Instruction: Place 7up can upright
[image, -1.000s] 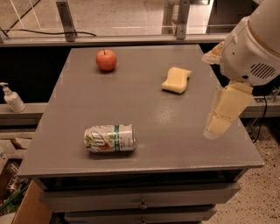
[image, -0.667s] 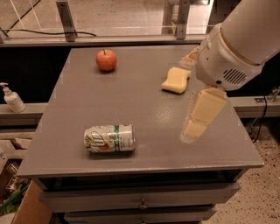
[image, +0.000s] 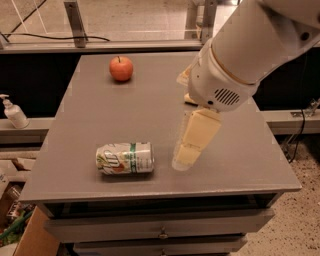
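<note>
The 7up can (image: 125, 158) lies on its side near the front left of the grey table (image: 150, 110), its silver top pointing right. It is silvery-white with a green band and a green logo. My gripper (image: 182, 161) hangs from the big white arm (image: 250, 50). It points down at the table just right of the can, a short gap away. It holds nothing that I can see.
A red apple (image: 121, 68) sits at the back left of the table. A yellow sponge (image: 184, 78) at the back right is mostly hidden behind my arm. A soap bottle (image: 14, 114) stands on a ledge to the left. Drawers run under the table's front edge.
My arm and gripper have swung left and forward, from the table's right edge to just right of the can. The arm now covers most of the sponge. The can has not moved.
</note>
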